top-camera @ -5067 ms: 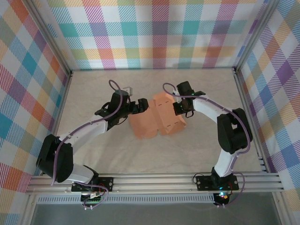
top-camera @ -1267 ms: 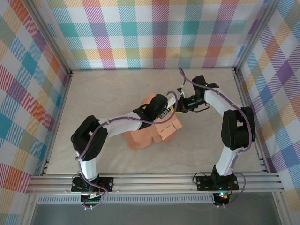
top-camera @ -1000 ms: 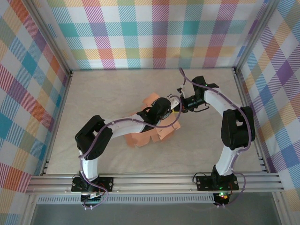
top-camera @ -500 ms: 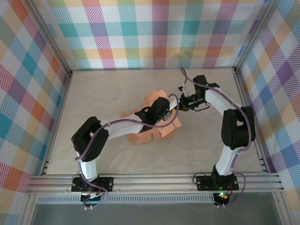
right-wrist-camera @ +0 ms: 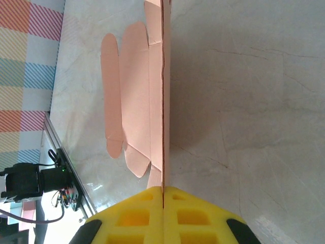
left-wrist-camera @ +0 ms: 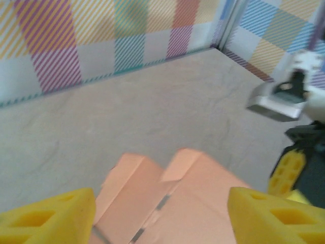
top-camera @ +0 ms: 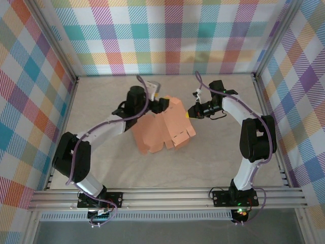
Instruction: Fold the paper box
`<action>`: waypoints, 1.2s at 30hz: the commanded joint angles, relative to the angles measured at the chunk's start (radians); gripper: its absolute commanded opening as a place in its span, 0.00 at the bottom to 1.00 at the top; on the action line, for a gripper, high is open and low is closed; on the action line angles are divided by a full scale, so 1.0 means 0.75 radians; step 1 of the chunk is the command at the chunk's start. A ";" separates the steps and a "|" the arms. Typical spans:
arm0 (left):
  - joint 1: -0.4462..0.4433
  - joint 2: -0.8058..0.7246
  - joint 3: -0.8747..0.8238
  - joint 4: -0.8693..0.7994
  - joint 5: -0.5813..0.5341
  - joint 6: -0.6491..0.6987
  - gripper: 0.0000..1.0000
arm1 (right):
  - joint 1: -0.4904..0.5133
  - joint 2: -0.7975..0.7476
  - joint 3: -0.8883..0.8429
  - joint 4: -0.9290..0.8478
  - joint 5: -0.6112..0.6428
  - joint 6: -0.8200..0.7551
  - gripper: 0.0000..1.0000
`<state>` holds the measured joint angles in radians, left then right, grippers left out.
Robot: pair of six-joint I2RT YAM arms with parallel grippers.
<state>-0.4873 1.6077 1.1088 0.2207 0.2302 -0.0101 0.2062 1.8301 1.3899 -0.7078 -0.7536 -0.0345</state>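
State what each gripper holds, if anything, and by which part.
The right gripper is shut on the paper box, pinching the edge of one panel on its right side. The left gripper is open and holds nothing.
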 commanded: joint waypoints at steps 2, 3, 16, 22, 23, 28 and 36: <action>0.167 0.008 -0.094 -0.019 0.444 -0.097 0.72 | -0.023 -0.046 0.005 -0.017 -0.068 -0.070 0.00; 0.207 0.026 -0.107 -0.029 0.511 -0.094 0.71 | -0.027 -0.047 0.006 -0.029 -0.084 -0.075 0.00; 0.384 0.271 0.177 -0.796 0.975 0.501 0.64 | -0.046 -0.078 0.014 -0.241 -0.251 -0.313 0.00; 0.385 0.359 0.250 -0.920 1.033 0.593 0.59 | -0.048 -0.091 0.005 -0.269 -0.259 -0.330 0.00; 0.384 0.363 0.250 -0.918 1.034 0.591 0.58 | -0.048 -0.095 0.002 -0.271 -0.259 -0.330 0.00; 0.369 0.380 0.243 -0.858 0.999 0.537 0.59 | -0.048 -0.091 0.014 -0.269 -0.272 -0.325 0.00; 0.385 0.355 0.170 -0.576 0.868 0.378 0.62 | -0.048 -0.097 0.005 -0.282 -0.267 -0.329 0.00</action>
<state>-0.2115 1.8896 1.2404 -0.2989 0.9024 0.3191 0.1768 1.7866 1.3899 -0.9001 -0.9169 -0.2497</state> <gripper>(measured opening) 0.623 0.043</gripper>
